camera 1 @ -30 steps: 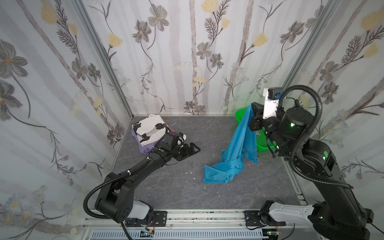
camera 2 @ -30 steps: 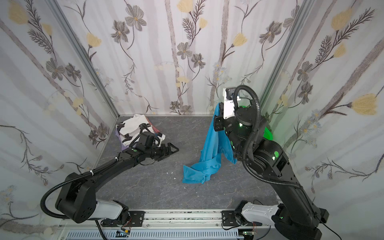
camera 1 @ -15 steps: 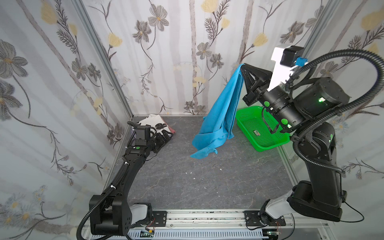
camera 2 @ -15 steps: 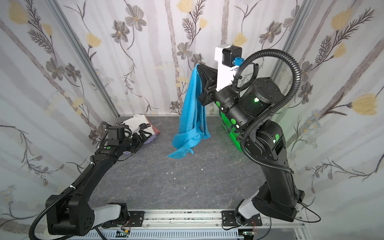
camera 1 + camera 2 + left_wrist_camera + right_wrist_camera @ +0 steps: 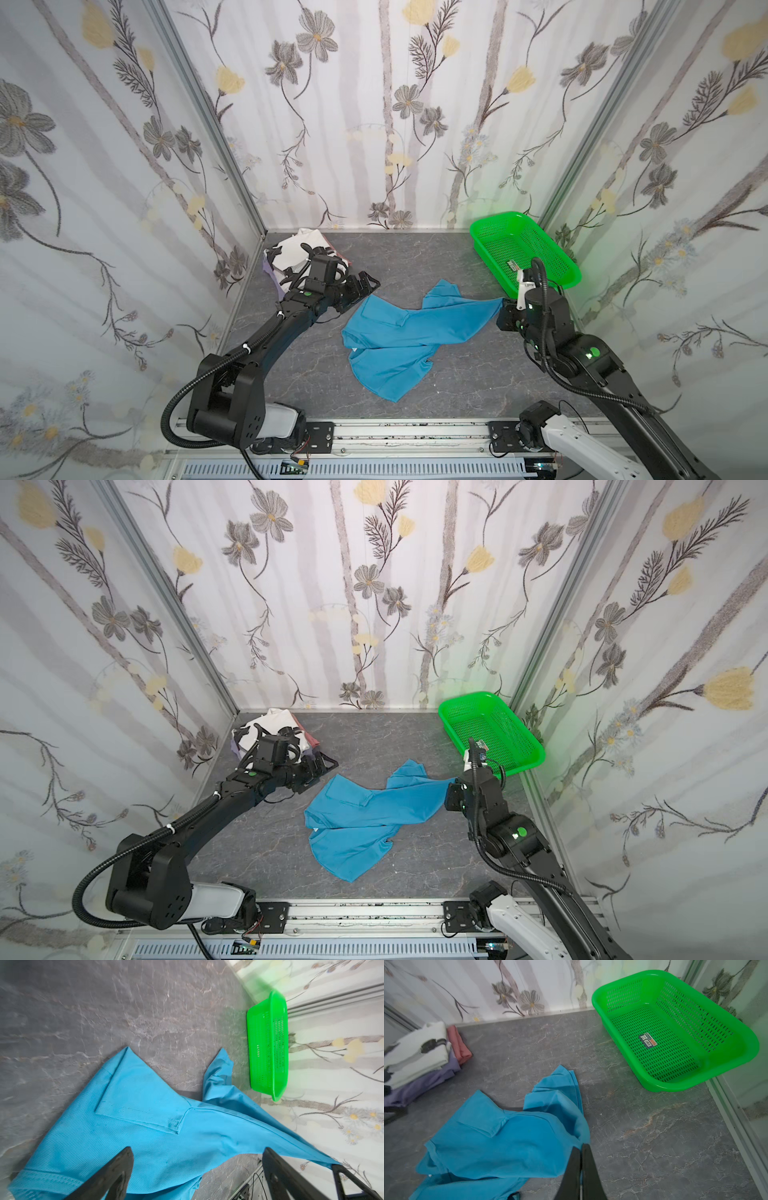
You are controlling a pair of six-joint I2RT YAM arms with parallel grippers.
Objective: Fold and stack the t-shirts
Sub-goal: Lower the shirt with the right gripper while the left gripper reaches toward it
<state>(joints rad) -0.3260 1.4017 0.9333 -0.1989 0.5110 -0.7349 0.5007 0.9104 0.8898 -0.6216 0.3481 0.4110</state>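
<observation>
A bright blue t-shirt (image 5: 399, 336) (image 5: 357, 812) lies rumpled and spread across the middle of the table. My right gripper (image 5: 505, 301) (image 5: 582, 1146) is shut on its right edge, low over the table. My left gripper (image 5: 365, 291) (image 5: 197, 1150) stands open just above the shirt's far-left corner, with nothing between its fingers. At the back left sits a folded stack of t-shirts: a white printed one (image 5: 291, 251) (image 5: 417, 1051) on top, a lavender one (image 5: 425, 1082) under it and a pinkish-red one (image 5: 458, 1045) beside them.
A green mesh basket (image 5: 523, 249) (image 5: 675, 1032) stands at the back right, holding only a small label. Flowered walls close in the back and both sides. A metal rail (image 5: 395, 432) runs along the front edge.
My right arm has swung down from high up, and the blue t-shirt that hung from it now lies on the table. My left gripper has moved from the stack to the shirt's corner.
</observation>
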